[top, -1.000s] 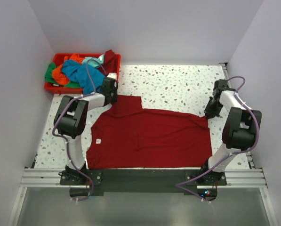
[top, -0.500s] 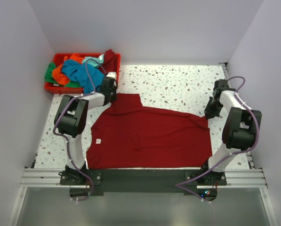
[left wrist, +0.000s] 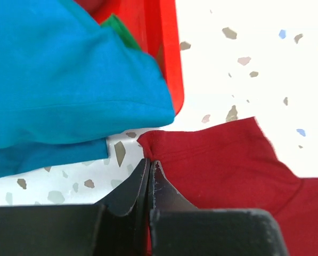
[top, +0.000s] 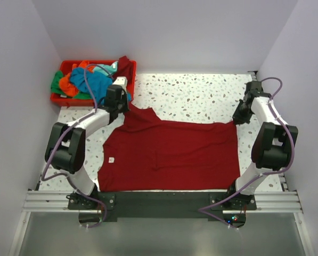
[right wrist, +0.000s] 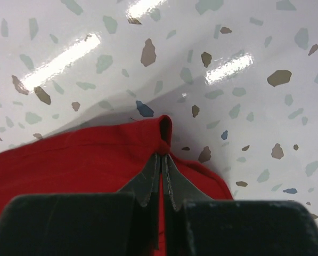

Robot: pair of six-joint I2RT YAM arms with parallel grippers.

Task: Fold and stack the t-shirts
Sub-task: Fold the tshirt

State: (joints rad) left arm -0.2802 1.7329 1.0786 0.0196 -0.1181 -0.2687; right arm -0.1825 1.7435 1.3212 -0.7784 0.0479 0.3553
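A large dark red t-shirt (top: 169, 154) lies spread across the middle of the table. My left gripper (top: 128, 106) is shut on its far left corner, right beside the bin; in the left wrist view the jaws (left wrist: 149, 162) pinch the red cloth (left wrist: 228, 160). My right gripper (top: 236, 120) is shut on the far right corner, and the right wrist view shows a small fold of red cloth (right wrist: 84, 160) bunched at the closed tips (right wrist: 162, 156). Teal (top: 92, 82), orange (top: 68, 82) and green (top: 56, 84) t-shirts are heaped in the bin.
The red plastic bin (top: 57, 99) stands at the far left corner of the speckled table (top: 190, 96); its corner (left wrist: 166, 48) and the overhanging teal shirt (left wrist: 68, 80) are close to my left fingers. Walls enclose three sides.
My left gripper closed on the shirt's far left corner and lifted it. My right gripper carried the far right corner farther back, straightening the shirt's far edge.
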